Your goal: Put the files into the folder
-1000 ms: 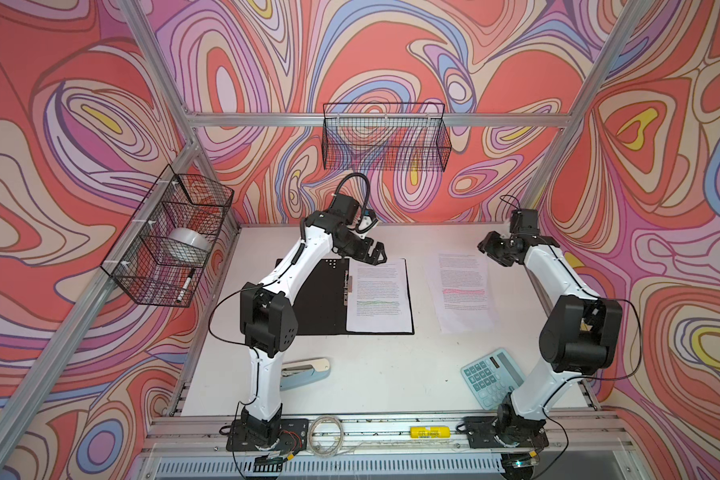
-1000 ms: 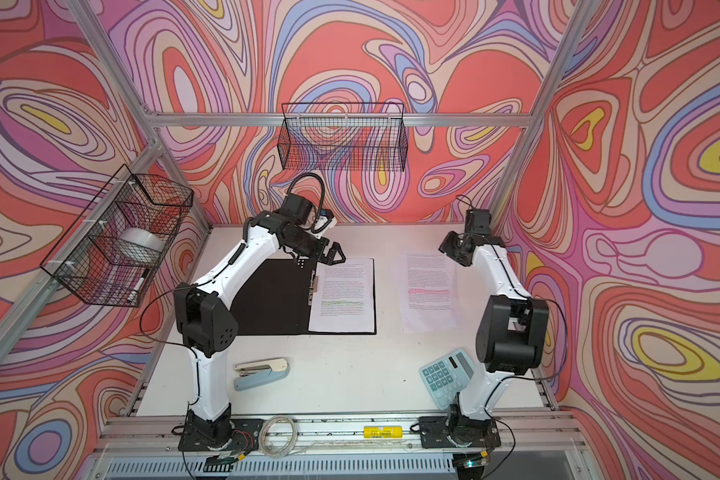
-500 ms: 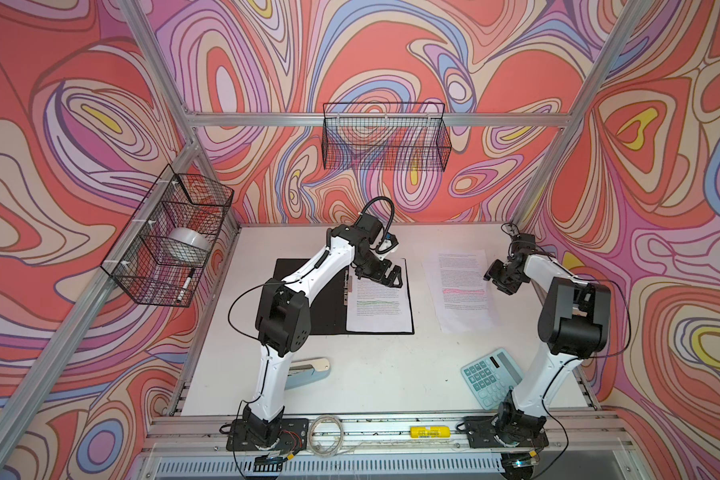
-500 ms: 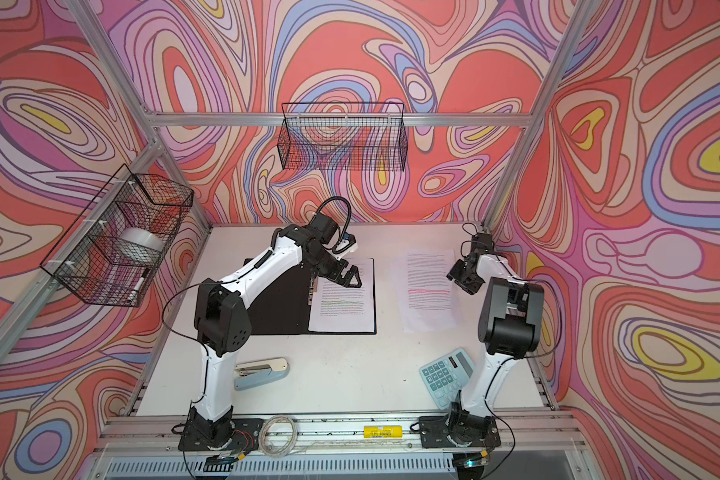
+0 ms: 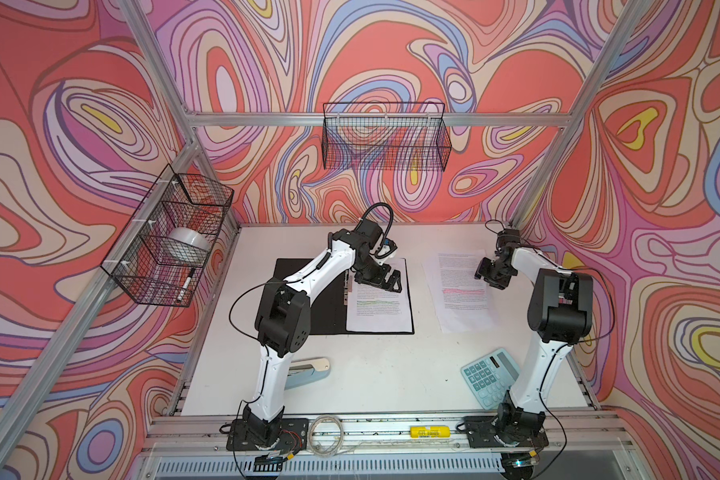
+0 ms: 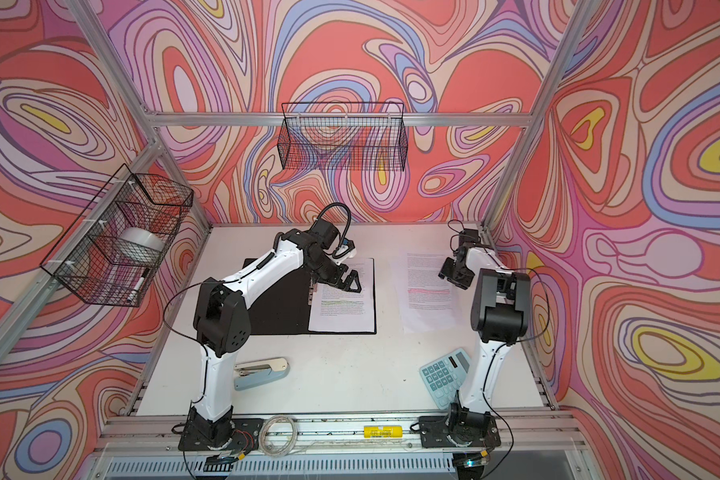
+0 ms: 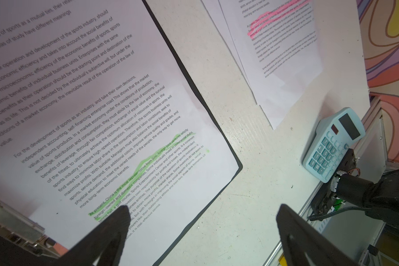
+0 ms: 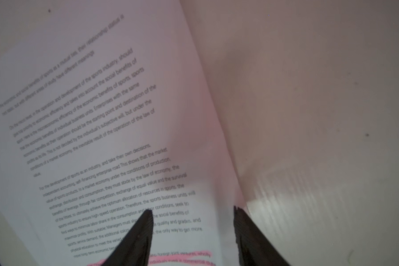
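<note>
left claw (image 5: 385,279) wide apart, moved over green sheet (image 5: 379,311) in folder (image 5: 327,318) | right claw (image 5: 489,274) apart, come down at pink sheet (image 5: 460,299) by right edge of bench (image 5: 391,374) | pink sheet goes in next

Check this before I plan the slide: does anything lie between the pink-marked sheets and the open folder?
Nothing visible lies there: only a bare strip of table separates the pink-marked sheets from the folder. But the open left gripper hangs over the green-marked sheet already inside, and may have to clear.
</note>
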### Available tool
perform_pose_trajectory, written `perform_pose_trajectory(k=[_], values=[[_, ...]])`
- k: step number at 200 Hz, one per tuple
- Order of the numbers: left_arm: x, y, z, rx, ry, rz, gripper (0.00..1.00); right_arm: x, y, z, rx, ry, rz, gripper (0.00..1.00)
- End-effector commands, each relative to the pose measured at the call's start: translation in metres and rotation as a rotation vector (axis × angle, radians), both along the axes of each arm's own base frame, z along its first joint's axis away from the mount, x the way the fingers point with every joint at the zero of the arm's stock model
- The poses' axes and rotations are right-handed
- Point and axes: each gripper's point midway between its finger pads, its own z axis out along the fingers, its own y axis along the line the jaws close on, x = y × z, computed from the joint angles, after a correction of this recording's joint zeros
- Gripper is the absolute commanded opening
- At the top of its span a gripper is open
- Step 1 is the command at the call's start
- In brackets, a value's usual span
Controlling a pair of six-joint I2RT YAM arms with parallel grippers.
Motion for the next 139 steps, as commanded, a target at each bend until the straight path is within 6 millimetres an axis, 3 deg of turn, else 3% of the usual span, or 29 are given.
perform_pose_trajectory(k=[1,80,113,139], values=[[-0.002,0.002,0.015,-0.024,-0.018,0.009,1.0,-0.007,-0.005,-0.011,-0.058,0.069,0.025,0.59],[-0.003,0.006,0.013,-0.023,-0.014,0.024,1.0,-0.017,-0.006,-0.032,-0.088,0.126,0.019,0.57],[-0.003,0.007,0.012,-0.019,-0.013,0.024,1.0,-0.019,-0.004,-0.035,-0.079,0.116,0.008,0.51],[-0.003,0.007,0.012,-0.018,-0.015,0.025,1.0,-0.019,-0.003,-0.034,-0.073,0.1,0.009,0.42]])
